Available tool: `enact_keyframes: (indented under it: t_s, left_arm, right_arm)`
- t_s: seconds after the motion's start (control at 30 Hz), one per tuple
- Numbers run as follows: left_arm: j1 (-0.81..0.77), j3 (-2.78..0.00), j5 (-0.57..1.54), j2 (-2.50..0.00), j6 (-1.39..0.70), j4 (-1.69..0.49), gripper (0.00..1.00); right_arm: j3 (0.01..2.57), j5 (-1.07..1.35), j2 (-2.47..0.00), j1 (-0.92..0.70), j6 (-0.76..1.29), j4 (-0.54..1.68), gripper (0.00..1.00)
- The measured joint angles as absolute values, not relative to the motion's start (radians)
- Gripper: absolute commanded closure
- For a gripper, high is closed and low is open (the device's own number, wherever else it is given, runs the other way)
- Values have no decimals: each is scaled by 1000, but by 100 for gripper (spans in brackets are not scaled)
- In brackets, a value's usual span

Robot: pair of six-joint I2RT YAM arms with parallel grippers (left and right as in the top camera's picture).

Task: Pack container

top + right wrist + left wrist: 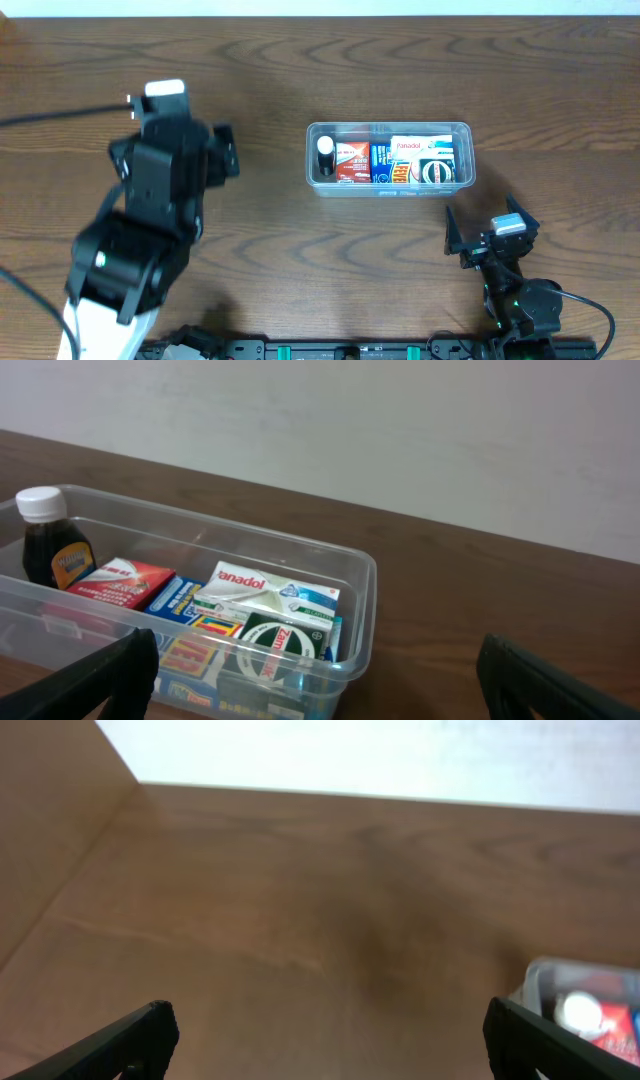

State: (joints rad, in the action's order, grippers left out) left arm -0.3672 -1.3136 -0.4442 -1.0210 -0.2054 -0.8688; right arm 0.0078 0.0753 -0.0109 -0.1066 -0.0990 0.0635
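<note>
The clear container (312,160) stands on the wooden table right of centre. Inside it are a dark bottle with a white cap (325,155), a red box (352,160), a blue box (380,160), a white Panadol box (420,147) and a green-and-white box (436,171). My right gripper (481,212) hovers open just in front of the tub's right end, nothing between its fingers. In the right wrist view the container (365,575) and bottle (45,545) lie ahead of the open right gripper (315,650). My left gripper (226,152) is open and empty, well left of the tub.
In the left wrist view the open left gripper (328,1015) faces bare wood, with the container's corner (545,975) at the far right. A pale wall runs behind the table. The left arm's bulk (150,230) covers the table's left side.
</note>
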Motion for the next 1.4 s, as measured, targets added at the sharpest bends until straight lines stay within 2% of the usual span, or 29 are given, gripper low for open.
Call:
enact_keyframes:
  t_s: [0.27,0.6,0.77,1.0,1.4]
  left_arm:
    - [-364,-931,-383,-682,-205,-826,2]
    - [-314,-406,-329,-242,-210,-436,2]
    - [-241,-262,-261,-180,-212,-236,2]
    - [-157,-155,-153,-166,-211,-62,2]
    - [-91,-133,-53,-154,-193,-43,2]
  right_arm:
    - [8,75,-11,-107,-99,63,1]
    - [8,75,-11,-107,-99,64,1]
    - [8,75,-11,-107,-99,64,1]
    - [8,75,-11,-107,-99,64,1]
    - [8,75,-11,-107,-99,64,1]
